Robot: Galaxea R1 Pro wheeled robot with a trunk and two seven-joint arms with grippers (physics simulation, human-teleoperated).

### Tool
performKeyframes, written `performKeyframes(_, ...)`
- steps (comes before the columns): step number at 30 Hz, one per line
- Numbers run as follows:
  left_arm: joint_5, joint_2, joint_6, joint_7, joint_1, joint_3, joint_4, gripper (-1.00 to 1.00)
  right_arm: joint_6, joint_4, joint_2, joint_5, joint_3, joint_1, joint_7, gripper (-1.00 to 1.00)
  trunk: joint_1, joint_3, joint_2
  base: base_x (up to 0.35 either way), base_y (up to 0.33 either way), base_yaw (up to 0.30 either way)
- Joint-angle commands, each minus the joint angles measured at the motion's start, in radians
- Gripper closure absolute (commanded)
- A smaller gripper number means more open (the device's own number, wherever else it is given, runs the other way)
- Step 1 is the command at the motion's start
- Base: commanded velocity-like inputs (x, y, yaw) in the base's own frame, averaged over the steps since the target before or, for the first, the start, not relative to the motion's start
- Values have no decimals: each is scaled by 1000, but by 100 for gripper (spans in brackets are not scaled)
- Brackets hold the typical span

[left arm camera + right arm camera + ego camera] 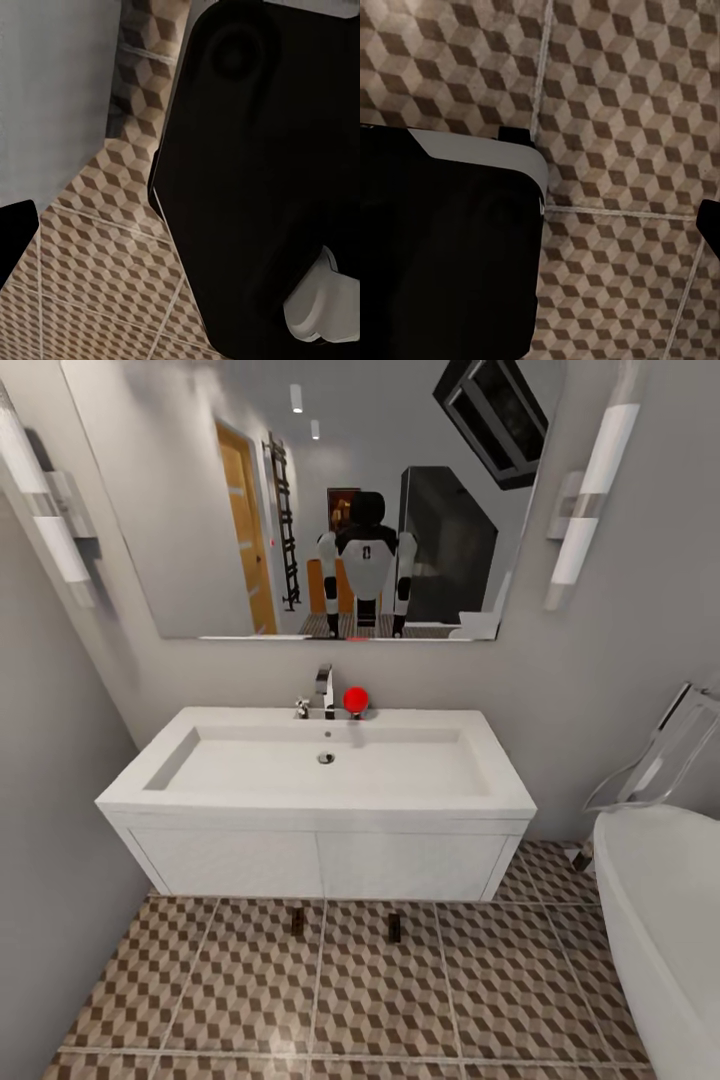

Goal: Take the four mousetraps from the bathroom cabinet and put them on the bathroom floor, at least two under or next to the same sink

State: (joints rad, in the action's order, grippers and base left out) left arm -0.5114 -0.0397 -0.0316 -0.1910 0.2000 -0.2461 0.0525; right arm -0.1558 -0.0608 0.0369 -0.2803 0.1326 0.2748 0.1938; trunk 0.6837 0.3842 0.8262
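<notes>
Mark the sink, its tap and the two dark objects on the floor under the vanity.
sink [250, 770], head view, basin floor.
tap [325, 690], head view, chrome spout.
left dark object [297, 922], head view, its middle.
right dark object [394, 928], head view, its middle.

Two mousetraps [298, 921] [394, 928] lie on the bathroom floor [250, 1000] under the sink [320, 765].

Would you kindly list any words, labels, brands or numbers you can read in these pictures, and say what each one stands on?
There is no readable text.
The sink, tap, mirror and bathtub carry no label or brand.
The two mousetraps on the floor under the sink are too small to show any marking.
The wrist views show patterned floor tiles and dark robot parts, with no lettering.
</notes>
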Motion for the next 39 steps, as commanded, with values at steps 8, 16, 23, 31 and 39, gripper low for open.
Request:
performKeyframes(8, -7, 0, -2, -2, 1, -9, 1, -100, -7, -4, 0, -10, 9, 2, 6, -100, 0, -12, 1, 0, 0, 0)
performKeyframes(16, -7, -1, -2, -2, 1, -9, 1, -100, -7, -5, 0, -11, 9, 2, 6, -100, 0, -24, 1, 0, 0, 0)
performKeyframes(23, -7, -1, -1, -2, 1, -9, 1, -100, -7, -5, 0, -11, 9, 2, 6, -100, 0, -35, 1, 0, 0, 0)
performKeyframes(31, -7, -2, -1, -2, 1, -9, 1, -100, -7, -5, 0, -11, 9, 3, 6, -100, 0, -48, 1, 0, 0, 0)
performKeyframes(39, -7, -2, -1, -2, 1, -9, 1, -100, -5, -4, 0, -11, 9, 2, 6, -100, 0, -52, 1, 0, 0, -3)
